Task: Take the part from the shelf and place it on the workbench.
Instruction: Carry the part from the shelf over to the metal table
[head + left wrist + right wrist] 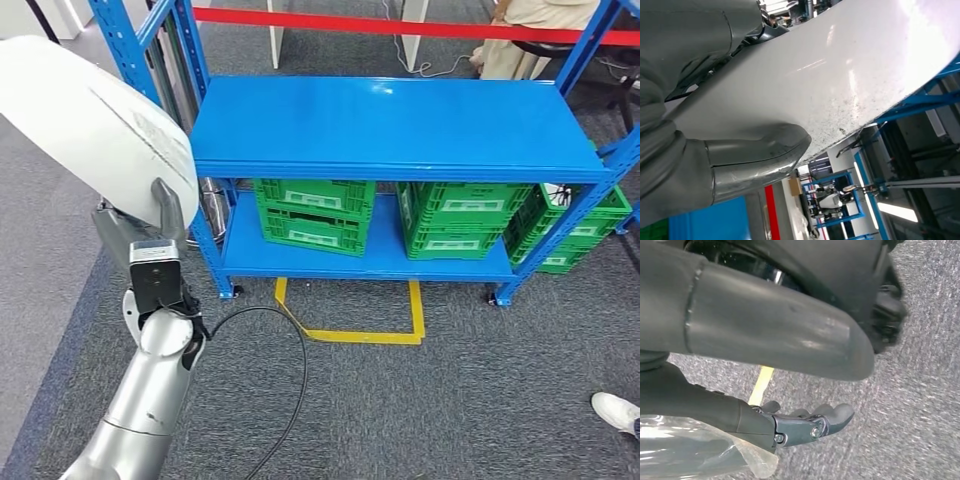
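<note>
- Your left hand (151, 235) grips the white curved panel (90, 125), the part; in the head view the thumb lies up over its lower rim, and the panel sits raised at the left, in front of the blue shelf's (392, 125) left upright, clear of its top deck.
- In the left wrist view you see the thick grey thumb (760, 157) pressed flat against the panel's (821, 85) speckled white face; the darker fingers sit on the other side, so the panel is pinched between them.
- Your right hand (806, 422) hangs over grey carpet (919, 390); its fingers lie straight and close together, holding nothing; a yellow floor line (760, 385) runs beneath it; some clear plastic film (696, 450) shows beside the wrist.
- On the shelf's lower deck you have green crates (315, 212) stacked in pairs; another stack (460, 218) stands beside them, and a third (581, 228) sits at the right end, turned at an angle.
- A yellow taped outline (351, 335) marks the carpet in front of the shelf; a black cable (290, 390) loops from your left wrist across the floor.
- A person's white shoe (615, 410) shows at the right edge; red tape (415, 27) stretches behind the shelf.
</note>
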